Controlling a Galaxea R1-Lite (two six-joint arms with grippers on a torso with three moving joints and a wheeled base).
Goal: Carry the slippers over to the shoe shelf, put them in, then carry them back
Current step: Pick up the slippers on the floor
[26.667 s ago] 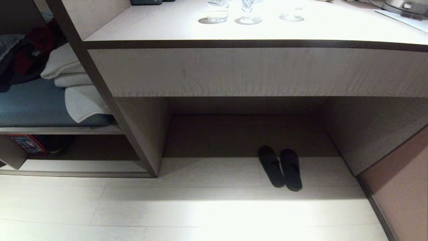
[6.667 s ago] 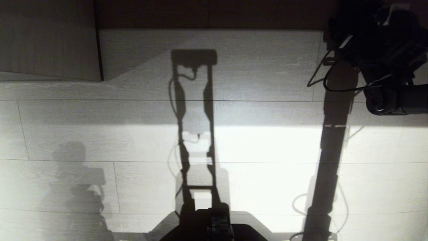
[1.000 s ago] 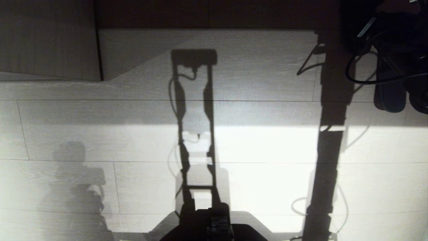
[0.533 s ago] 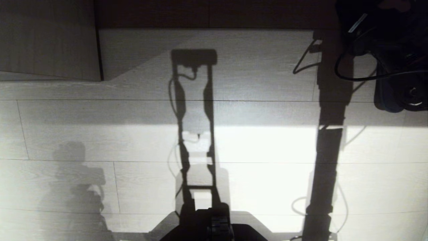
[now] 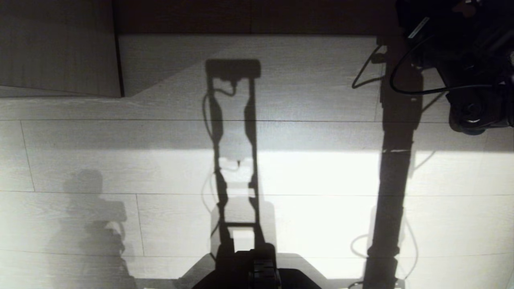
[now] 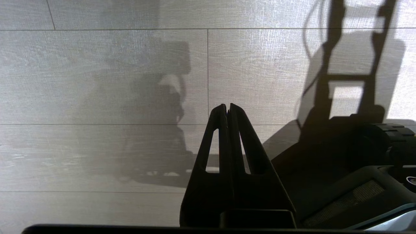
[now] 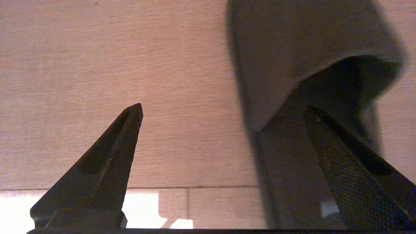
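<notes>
The right arm (image 5: 466, 60) is cut off at the head view's top right corner; it hides the floor (image 5: 281, 100) there, and its gripper cannot be made out.

A slipper (image 7: 292, 65) is blurred and cut off by the right wrist view's edge.

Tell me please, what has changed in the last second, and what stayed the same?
In the head view the right arm at the upper right shifted slightly left across the slipper seen there a second ago and now hides most of it. The right gripper stays wide open over that slipper. The left gripper, floor and shadows are unchanged.
</notes>
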